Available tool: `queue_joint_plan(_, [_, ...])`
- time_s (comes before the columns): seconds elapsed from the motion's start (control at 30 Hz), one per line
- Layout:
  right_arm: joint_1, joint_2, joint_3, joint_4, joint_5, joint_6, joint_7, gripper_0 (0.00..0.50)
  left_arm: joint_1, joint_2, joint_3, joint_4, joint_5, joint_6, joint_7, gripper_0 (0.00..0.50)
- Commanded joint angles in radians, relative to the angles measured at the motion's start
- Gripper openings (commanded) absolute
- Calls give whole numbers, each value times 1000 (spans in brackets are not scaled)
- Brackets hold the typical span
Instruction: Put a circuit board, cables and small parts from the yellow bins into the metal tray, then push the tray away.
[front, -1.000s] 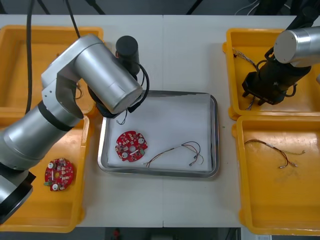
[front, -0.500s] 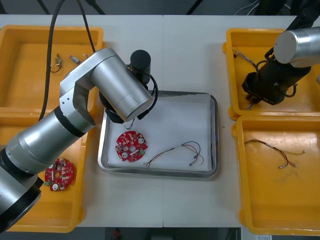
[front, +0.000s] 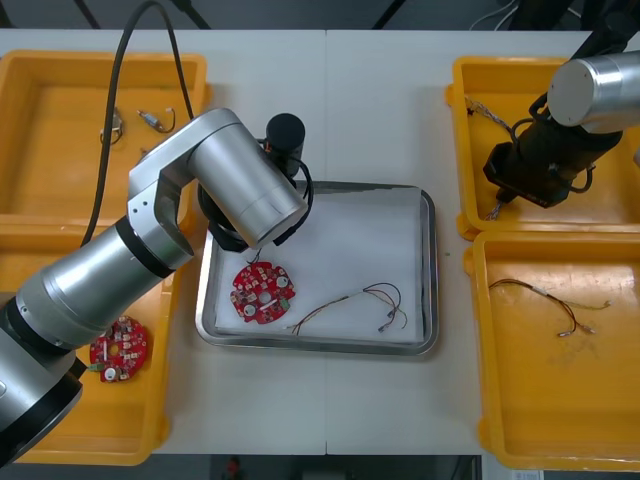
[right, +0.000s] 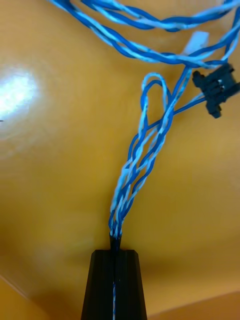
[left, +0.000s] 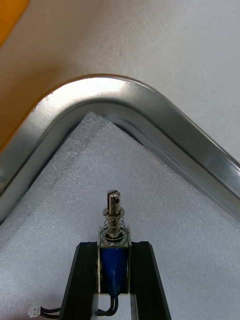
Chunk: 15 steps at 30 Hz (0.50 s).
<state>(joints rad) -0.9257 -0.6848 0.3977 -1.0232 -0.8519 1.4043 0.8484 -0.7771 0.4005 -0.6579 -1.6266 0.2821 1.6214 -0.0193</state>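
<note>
Left gripper is clamped on a small part just over the tray, pin aimed at its corner. Right gripper pinches the cable over its bin.

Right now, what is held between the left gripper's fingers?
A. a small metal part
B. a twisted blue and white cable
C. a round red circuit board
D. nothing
A: the left gripper is shut on a small metal part over a corner of the metal tray; the right gripper, in a yellow bin, pinches the twisted blue and white cable.
</note>
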Motion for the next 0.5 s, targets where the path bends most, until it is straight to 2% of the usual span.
queue_joint_plan(0.03, [11, -65, 10, -98, 2, 41, 83, 0, 7, -23, -28, 2, -38, -31, -64, 7])
queue_joint_plan(0.07, [11, -78, 10, -113, -1, 50, 89, 0, 7, -22, -28, 8, -41, -38, -65, 18])
queue_joint_plan(0.2, [11, -116, 9, -167, -7, 67, 109, 0, 7, -23, -28, 16, -44, -40, -71, 122])
queue_joint_plan(0.33, [11, -148, 6, -213, -13, 76, 130, 0, 7, -22, -28, 16, -44, -40, -73, 185])
queue_joint_plan(0.4, [11, -171, 0, -248, -18, 91, 146, 0, 7, -22, -28, 16, -44, -38, -73, 246])
queue_joint_plan(0.43, [11, -177, 0, -256, -19, 96, 149, 0, 7, -23, -28, 16, -44, -35, -74, 261])
queue_joint_plan(0.5, [11, -196, -14, -294, -24, 128, 204, 0, 7, -22, -28, 11, -44, -28, -74, 312])
